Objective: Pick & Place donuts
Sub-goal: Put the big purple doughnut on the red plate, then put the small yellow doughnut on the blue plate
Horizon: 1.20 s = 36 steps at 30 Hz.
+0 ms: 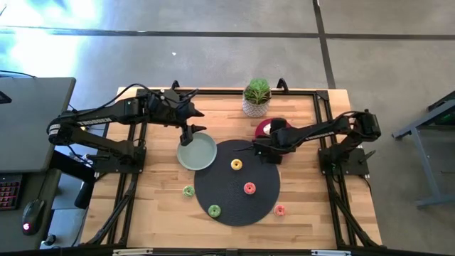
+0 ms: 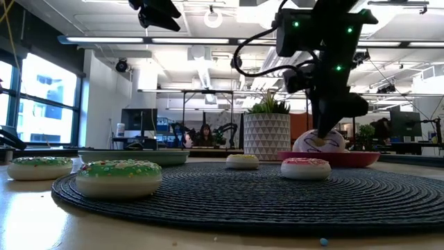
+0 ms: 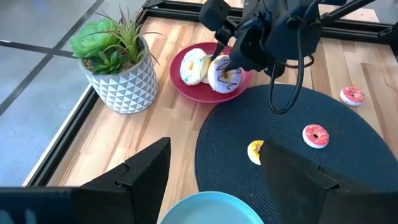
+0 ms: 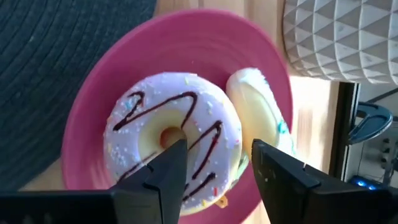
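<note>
We see a light wooden table (image 1: 160, 213) with a black frame along its edges. Directly on it lie a round dark woven mat (image 1: 231, 195), a sage-green plate (image 1: 196, 152) touching the mat's rim, a pink-red plate (image 1: 264, 129) just beside the mat, and a potted succulent (image 1: 257, 97) in a white patterned pot. Two small donuts rest on bare wood: a green donut (image 1: 188, 191) and a pink donut (image 1: 280, 210).
</note>
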Motion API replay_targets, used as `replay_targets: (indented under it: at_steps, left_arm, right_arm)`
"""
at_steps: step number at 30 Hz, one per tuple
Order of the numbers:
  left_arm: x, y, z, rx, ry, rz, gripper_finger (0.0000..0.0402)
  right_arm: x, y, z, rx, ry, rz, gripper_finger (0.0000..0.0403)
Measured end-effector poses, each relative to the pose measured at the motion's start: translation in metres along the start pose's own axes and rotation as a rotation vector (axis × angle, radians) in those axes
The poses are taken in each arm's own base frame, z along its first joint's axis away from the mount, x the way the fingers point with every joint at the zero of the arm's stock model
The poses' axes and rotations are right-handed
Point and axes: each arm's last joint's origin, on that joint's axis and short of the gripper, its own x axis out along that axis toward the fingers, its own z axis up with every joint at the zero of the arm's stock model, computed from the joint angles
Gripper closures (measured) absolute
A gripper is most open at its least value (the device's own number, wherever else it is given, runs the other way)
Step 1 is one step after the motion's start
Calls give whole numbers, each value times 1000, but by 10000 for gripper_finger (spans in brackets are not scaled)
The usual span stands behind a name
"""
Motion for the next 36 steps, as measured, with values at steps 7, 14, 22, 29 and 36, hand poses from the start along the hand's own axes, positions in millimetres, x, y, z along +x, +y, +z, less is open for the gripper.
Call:
replay_targets:
  at_steps: [7, 14, 22, 29, 36]
  left_arm:
    - [8, 0, -1, 1, 26, -1, 163]
    - [20, -1, -5, 3, 90, -21, 163]
    - [21, -1, -6, 78, 98, 10, 163]
    - [-12, 2, -11, 84, 91, 44, 163]
    - [-46, 3, -16, 77, 37, 53, 163]
  right_arm:
    - [-12, -6, -1, 20, -47, 12, 234]
    - [-35, -8, -5, 44, -161, 73, 235]
    - [-66, 11, 30, 35, -606, 513, 232]
    - [-45, 40, 59, -85, -732, 535, 200]
    - [8, 62, 72, -35, -590, 566, 153]
